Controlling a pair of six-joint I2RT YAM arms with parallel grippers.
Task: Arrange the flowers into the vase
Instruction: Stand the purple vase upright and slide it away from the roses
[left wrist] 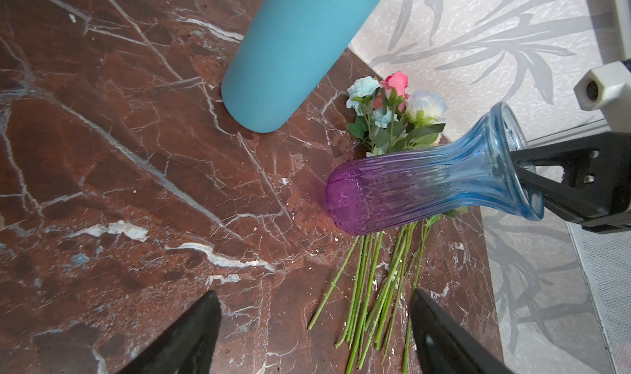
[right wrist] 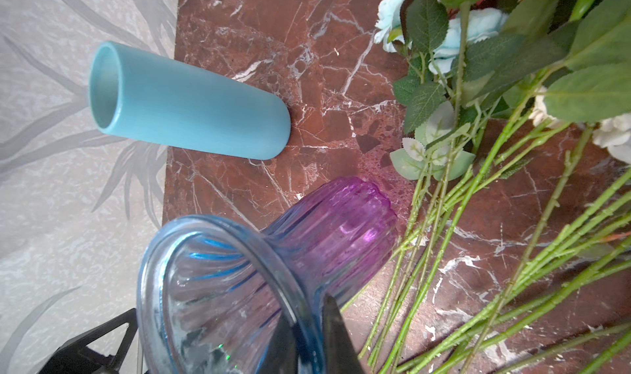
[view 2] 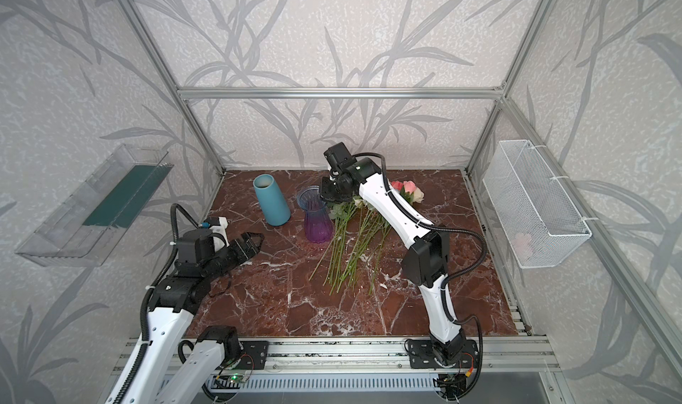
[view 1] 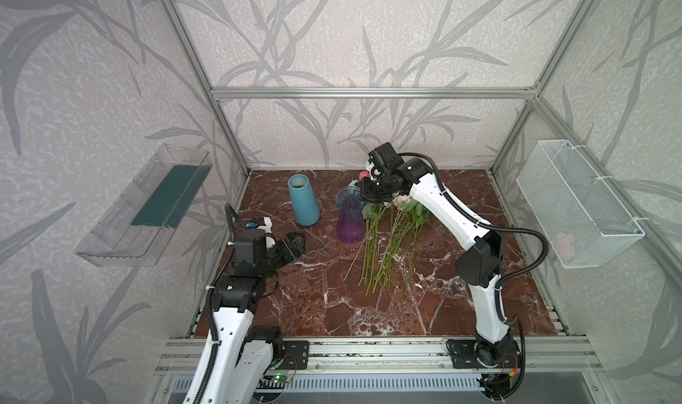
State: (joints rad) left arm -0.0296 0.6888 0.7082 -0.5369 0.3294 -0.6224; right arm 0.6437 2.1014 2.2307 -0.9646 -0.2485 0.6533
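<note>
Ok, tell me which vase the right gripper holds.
The glass vase, purple below and blue at its rim: the right gripper is shut on that rim. The teal vase stands untouched.

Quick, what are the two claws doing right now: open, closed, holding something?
Left gripper: open, holding nothing.
Right gripper: closed on the rim of the purple-and-blue glass vase.

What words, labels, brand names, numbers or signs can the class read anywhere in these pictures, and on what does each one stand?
None can be read.
The blue vase, the glass vase, the flowers, the wire basket and the clear tray carry no visible text.
Any print on the circuit board at the front rail is too small to read.
</note>
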